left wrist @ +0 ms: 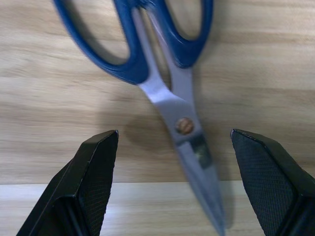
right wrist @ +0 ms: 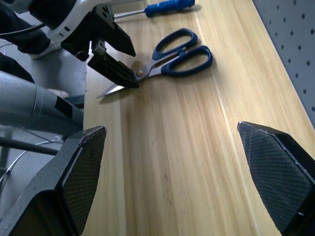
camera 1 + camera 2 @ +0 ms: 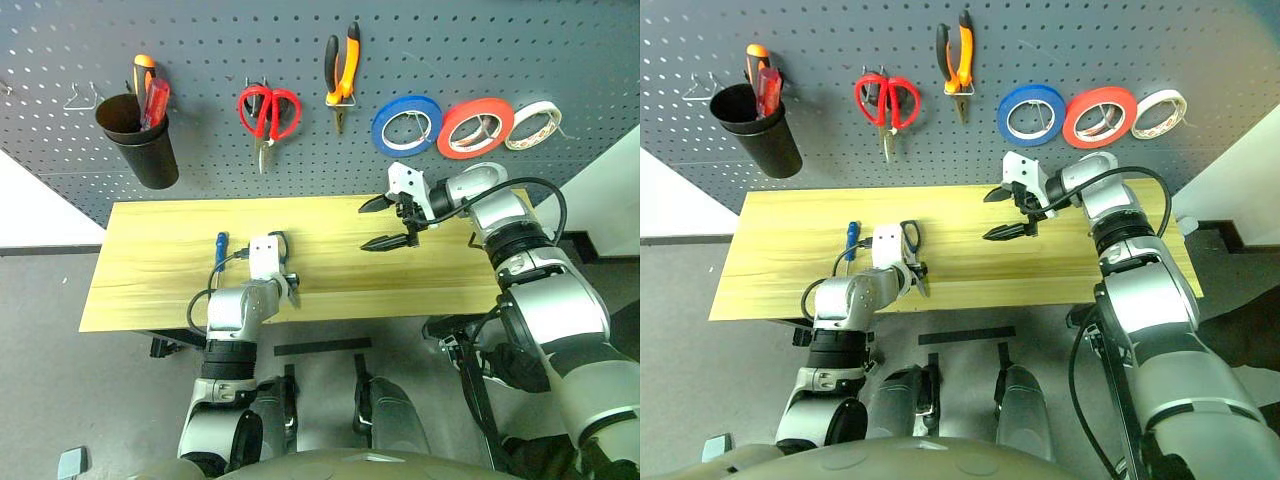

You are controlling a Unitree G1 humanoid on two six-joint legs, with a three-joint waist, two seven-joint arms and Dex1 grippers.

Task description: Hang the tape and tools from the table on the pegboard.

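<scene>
Dark-blue-handled scissors [image 1: 162, 59] lie flat on the table [image 3: 150, 260] near its front edge. My left gripper [image 1: 173, 133] hovers open just above them, one finger on each side of the blades near the pivot. A slim blue-handled screwdriver [image 3: 221, 245] lies just left of the scissors. My right gripper [image 3: 385, 222] hangs open and empty above the table's right half, pointing left. On the pegboard [image 3: 450, 40] hang the orange-and-black pliers [image 3: 342, 70] and the blue tape [image 3: 406, 125].
Also on the pegboard are a black cup [image 3: 138, 140] holding red and orange screwdrivers, red-handled scissors [image 3: 268, 112], a red roll [image 3: 476, 127] and a white roll [image 3: 533, 124]. Bare wire hooks [image 3: 85, 97] show at the far left.
</scene>
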